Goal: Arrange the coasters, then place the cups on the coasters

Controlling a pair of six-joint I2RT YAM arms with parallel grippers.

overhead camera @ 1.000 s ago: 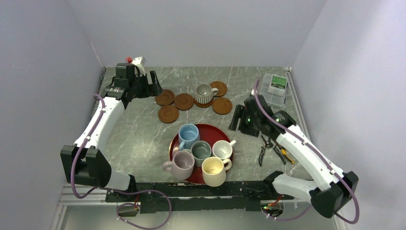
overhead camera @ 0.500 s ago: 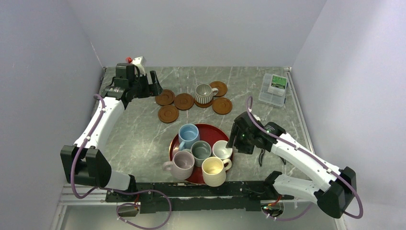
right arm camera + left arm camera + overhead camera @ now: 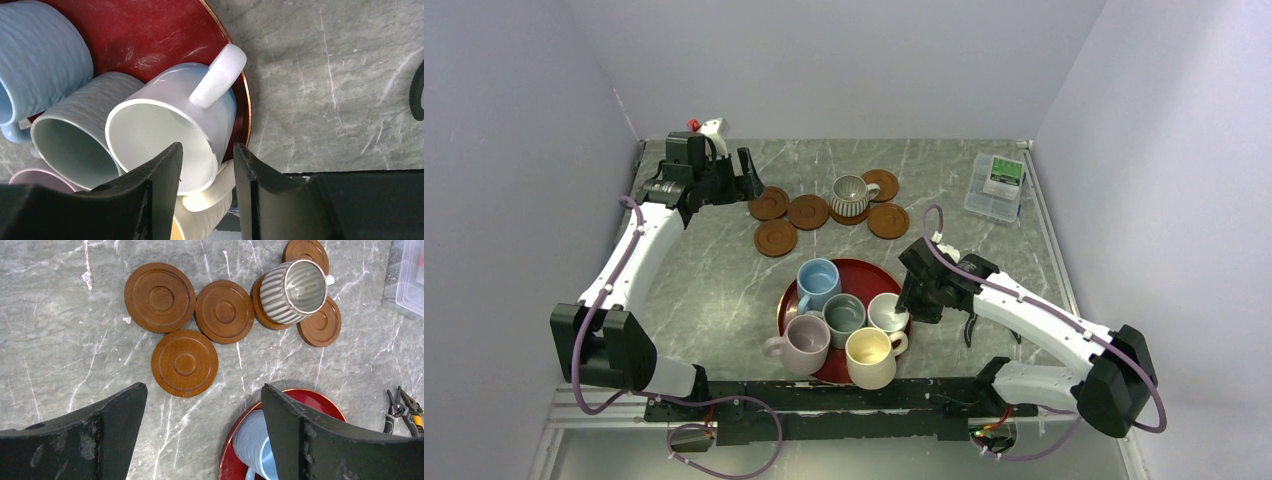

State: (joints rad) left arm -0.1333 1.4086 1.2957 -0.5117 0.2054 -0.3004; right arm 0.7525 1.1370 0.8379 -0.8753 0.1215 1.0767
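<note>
1. Since a second ago the right arm (image 3: 1034, 310) has come down at the right edge of the red tray (image 3: 864, 268).
2. The right gripper (image 3: 207, 160) is half open. Its fingers straddle the wall of the white cup (image 3: 165, 130), which sits on the tray, without pinching it.
3. The left arm (image 3: 639, 250) reaches far-left. The left gripper (image 3: 202, 395) is spread wide and empty beside the coasters (image 3: 185, 362).
</note>
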